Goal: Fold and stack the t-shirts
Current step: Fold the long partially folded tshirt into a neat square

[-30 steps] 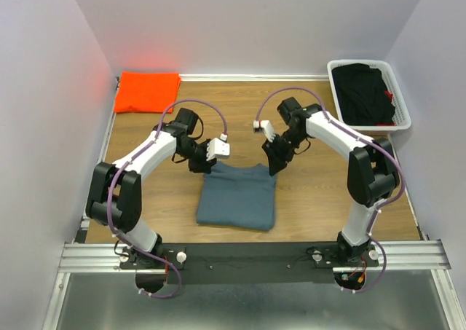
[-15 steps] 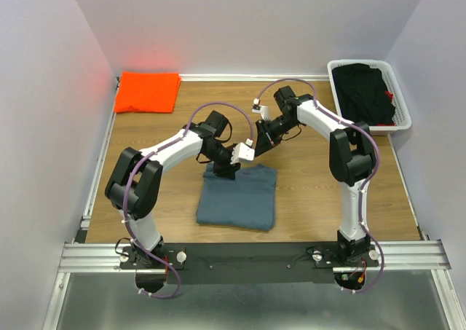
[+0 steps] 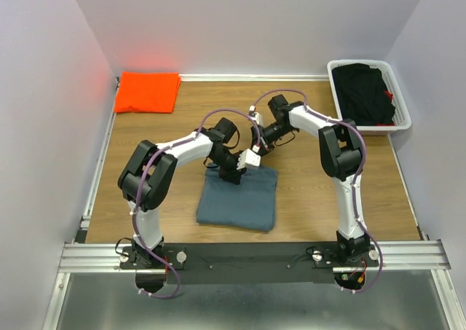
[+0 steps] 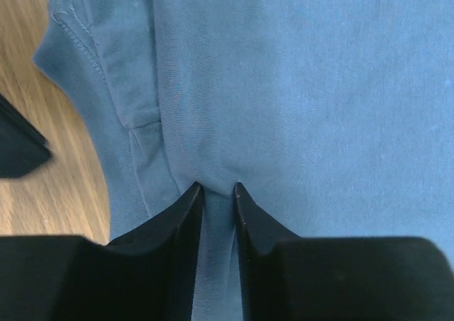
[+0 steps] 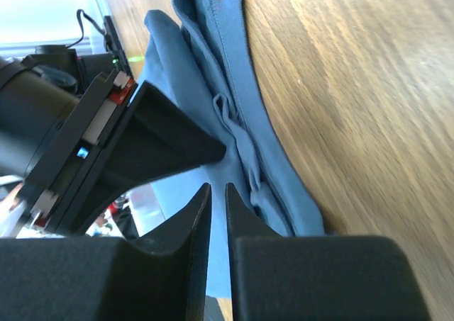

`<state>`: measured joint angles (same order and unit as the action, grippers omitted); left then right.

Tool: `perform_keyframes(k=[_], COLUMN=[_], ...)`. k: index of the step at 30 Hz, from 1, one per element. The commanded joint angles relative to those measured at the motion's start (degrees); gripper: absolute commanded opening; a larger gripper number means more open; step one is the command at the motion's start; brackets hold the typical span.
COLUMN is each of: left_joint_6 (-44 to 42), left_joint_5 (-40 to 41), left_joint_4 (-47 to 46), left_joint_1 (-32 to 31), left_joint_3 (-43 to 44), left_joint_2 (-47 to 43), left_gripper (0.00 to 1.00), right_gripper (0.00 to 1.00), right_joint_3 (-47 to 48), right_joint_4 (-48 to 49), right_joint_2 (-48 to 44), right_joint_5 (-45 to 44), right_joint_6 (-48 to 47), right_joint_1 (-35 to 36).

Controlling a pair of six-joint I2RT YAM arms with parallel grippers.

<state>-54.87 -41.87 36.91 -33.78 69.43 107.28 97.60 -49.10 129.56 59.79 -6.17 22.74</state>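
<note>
The blue-grey t-shirt [image 3: 240, 202] is lying folded into a soft, matte, nearly square pad on the wood-grain table [image 3: 313, 184]. Neither side is reading as clearly longer. It is sitting slightly skewed, with its far, bunched edge facing away from the arm bases. A stitched hem and a seam are showing near one corner in the left wrist view, and the knit is looking fine and smooth.

The left gripper [image 4: 218, 192] is pressing down on that far edge with the rest of the pad spreading out beyond its fingertips. Its black fingers are standing almost together, pinching a small ridge of cloth, with wrinkles converging at the tips.

The right gripper [image 5: 216, 188] is sitting just beside the left one, its tips reaching the layered, rumpled edge of the same shirt. Its fingers are leaving only a thin slit, and I cannot tell whether any cloth is caught there.

The orange t-shirt [image 3: 148, 91] is lying flat and folded, long side running left to right, well apart from the left gripper, beyond it and to its left.
</note>
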Motion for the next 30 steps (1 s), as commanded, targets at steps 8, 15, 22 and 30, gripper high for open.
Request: perform_keyframes(k=[8,15,22,30], left_joint_6=[0.5,0.4,0.3,-1.4], left_joint_5=[0.6,2.4,5.1,7.9], left_joint_4=[0.1,1.2,0.3,-1.1], left_joint_1=[-1.8,-2.5,-2.7,-2.4], left_joint_3=[0.4,-0.5,1.0,5.4], left_joint_2=[-5.8,-9.5,-11.1,-9.2], left_gripper=[0.00,0.00,0.00,0.00], right_gripper=[0.16,0.15,0.14,0.14], right_joint_3=[0.3,-0.1,-2.3,-3.5], right_joint_4=[2.0,2.4,2.5,2.5], right_joint_2=[5.1,10.1,11.7,11.6], right_joint_5=[3.5,4.3,7.4,8.3], right_joint_6=[-0.6,-2.2,-3.7,-4.4], right_joint_1=[4.0,4.2,4.9,5.5])
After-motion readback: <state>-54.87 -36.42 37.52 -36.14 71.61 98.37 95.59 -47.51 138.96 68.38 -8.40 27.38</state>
